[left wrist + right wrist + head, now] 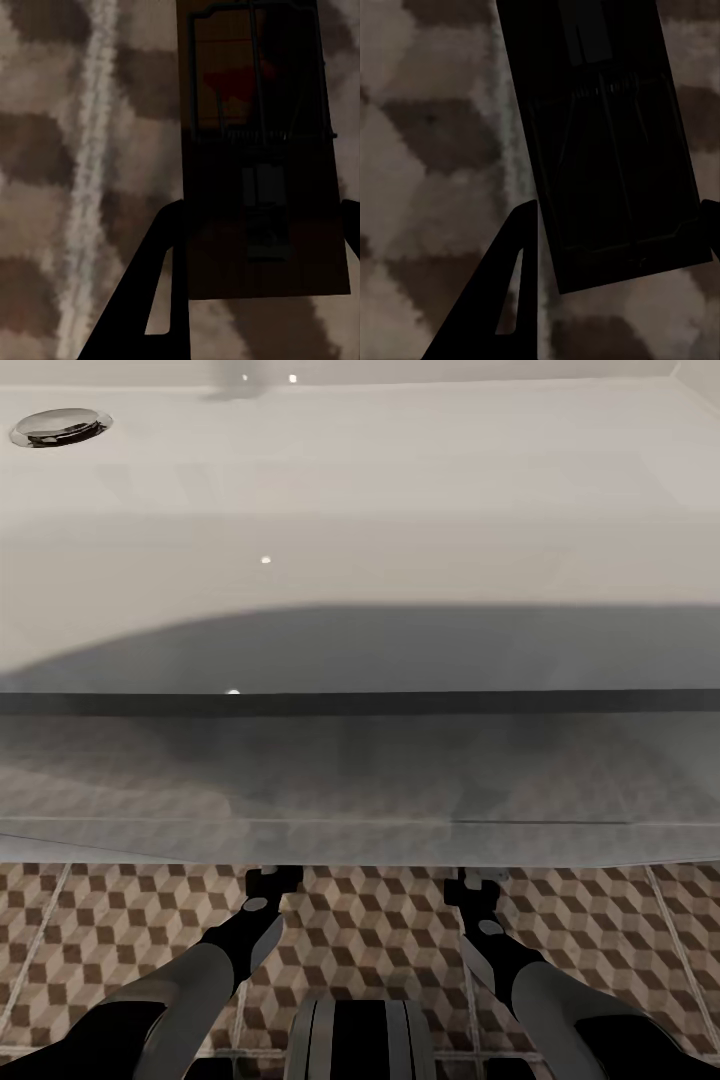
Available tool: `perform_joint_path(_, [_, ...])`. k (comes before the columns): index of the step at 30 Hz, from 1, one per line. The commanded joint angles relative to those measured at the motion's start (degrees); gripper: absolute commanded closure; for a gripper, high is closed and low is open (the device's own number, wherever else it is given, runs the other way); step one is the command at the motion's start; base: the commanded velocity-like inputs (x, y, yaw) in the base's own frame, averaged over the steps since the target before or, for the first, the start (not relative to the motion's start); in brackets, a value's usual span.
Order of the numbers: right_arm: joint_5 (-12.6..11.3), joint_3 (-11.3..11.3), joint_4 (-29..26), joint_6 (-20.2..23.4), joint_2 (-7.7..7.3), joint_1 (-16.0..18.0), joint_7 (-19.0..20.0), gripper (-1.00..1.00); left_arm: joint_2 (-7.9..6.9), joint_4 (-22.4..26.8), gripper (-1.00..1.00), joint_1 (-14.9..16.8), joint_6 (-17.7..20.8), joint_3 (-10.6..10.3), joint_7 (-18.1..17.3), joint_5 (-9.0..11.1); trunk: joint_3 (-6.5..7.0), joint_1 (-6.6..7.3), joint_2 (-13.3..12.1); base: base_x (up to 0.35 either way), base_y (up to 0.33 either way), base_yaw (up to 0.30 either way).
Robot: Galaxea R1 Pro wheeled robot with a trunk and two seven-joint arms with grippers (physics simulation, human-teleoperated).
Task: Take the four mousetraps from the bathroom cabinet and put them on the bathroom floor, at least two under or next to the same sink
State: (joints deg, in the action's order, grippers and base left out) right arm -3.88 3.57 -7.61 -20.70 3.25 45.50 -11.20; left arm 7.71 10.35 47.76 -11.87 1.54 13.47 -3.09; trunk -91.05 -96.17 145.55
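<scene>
One mousetrap (262, 157) clamped flat between the left gripper (262, 247) fingers (150, 300), board filling the gap, wire frame and red patch on top, just above the bathroom floor (67, 187). Second mousetrap (607, 142), much darker, tilted, pinched likewise in the right gripper (619, 247), jaws closed against its edges, over the same cube-patterned tiles. In the head view, both arms reaching forward under the wide white sink (360, 510), grippers at its front edge.
</scene>
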Motion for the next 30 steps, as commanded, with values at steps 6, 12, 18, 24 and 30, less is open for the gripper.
perform_joint_path(6, [-0.5, 0.4, 0.1, -0.2, 0.00, 0.0, -0.1, 1.00, 0.02, -0.1, 1.00, 0.0, -0.2, 0.1, 0.3, -0.4, -0.03, 0.01, 0.0, 0.000, 0.000, 0.000])
perform_joint_path(12, [-0.4, 0.4, 0.1, -0.2, 0.07, 0.0, -0.1, 1.00, -0.01, -0.1, 1.00, 0.1, -0.3, 0.1, 0.3, -0.4, -0.03, 0.01, 0.0, 0.000, 0.000, 0.000])
perform_joint_path(18, [-0.4, 0.4, 0.1, -0.2, 0.15, 0.0, -0.1, 1.00, -0.13, -0.1, 1.00, 0.1, -0.4, 0.0, 0.3, -0.4, -0.03, 0.01, 0.0, 0.000, 0.000, 0.000])
perform_joint_path(24, [-0.5, 0.3, 0.1, -0.1, 0.14, 0.0, 0.0, 1.00, -0.11, -0.1, 1.00, 0.1, -0.4, 0.1, 0.3, -0.3, -0.03, 0.01, 0.0, 0.000, 0.000, 0.000])
perform_joint_path(30, [-0.6, 0.3, 0.1, 0.3, 0.10, 0.0, 0.0, 1.00, 0.11, -0.1, 1.00, 0.1, -0.4, 0.2, 0.3, -0.4, -0.03, 0.01, 0.0, 0.000, 0.000, 0.000])
